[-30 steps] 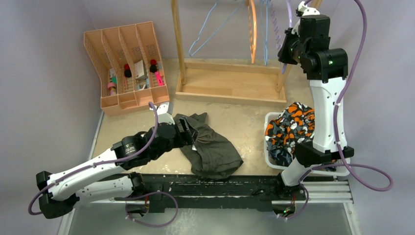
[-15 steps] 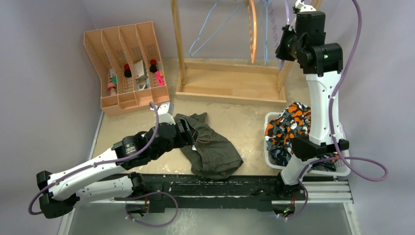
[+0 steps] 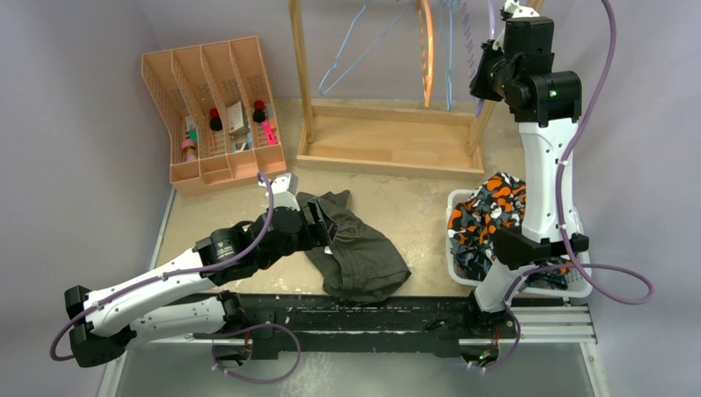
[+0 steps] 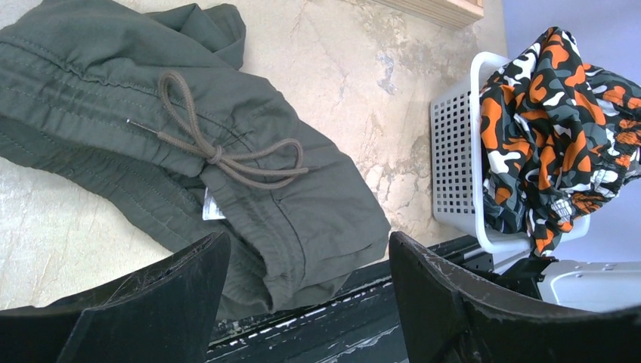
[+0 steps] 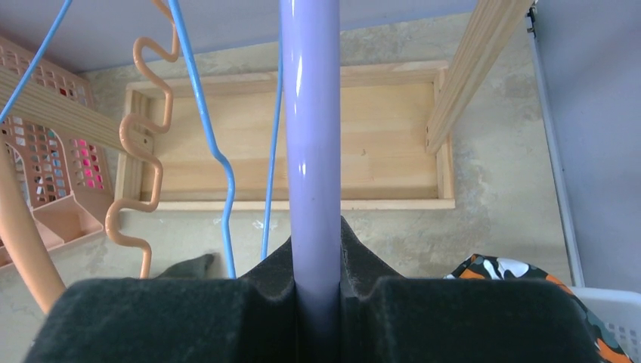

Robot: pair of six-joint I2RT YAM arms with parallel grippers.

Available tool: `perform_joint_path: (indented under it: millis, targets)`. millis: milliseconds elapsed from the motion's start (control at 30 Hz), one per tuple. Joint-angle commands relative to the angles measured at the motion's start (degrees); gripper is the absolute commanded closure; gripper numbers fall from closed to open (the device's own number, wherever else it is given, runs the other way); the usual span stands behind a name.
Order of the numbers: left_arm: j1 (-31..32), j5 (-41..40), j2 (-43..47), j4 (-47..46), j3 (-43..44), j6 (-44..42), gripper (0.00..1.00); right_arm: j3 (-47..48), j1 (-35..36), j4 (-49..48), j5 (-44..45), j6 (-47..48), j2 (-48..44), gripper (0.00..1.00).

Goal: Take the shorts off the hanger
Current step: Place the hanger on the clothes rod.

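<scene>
While the right hand (image 5: 316, 302) is clamped narrowly on the lilac hanger (image 5: 308, 136) up at the wooden rack (image 3: 388, 136), at 1 o'clock in the top view, no fabric shows on that hanger. The blue hanger (image 5: 200, 113) and orange hanger (image 5: 143, 166) beside it also look bare.

The olive green shorts (image 3: 360, 252) lie crumpled on the surface near 6 o'clock, drawstring uppermost. The left hand (image 4: 306, 295) hovers well above them, spread wide and holding nothing. The camouflage shorts (image 3: 492, 211) sit in the white basket (image 4: 453, 159) at 4 o'clock, over darker fabric.

Assessment: removal appears complete, and the step in hand is clearing up. The next move calls for the right hand to open and let go of the lilac hanger. The right hand must leave its hanger hooked securely before letting go.
</scene>
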State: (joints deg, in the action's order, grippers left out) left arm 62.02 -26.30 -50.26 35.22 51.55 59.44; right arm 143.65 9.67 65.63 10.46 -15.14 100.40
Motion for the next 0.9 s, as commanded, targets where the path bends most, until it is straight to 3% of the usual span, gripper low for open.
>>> perform_joint_path:
  millis: [0, 867]
  targets:
    - [0.2, 0.1, 0.2, -2.3, 1.2, 0.5, 0.24, 2.5, -0.4, -2.7, -0.9, 0.1, 0.9, 1.00]
    - [0.2, 0.5, -1.2, -2.9, 1.4, 0.1, 0.24, -1.8, -1.1, -3.8, -1.8, 0.2, -0.4, 1.00]
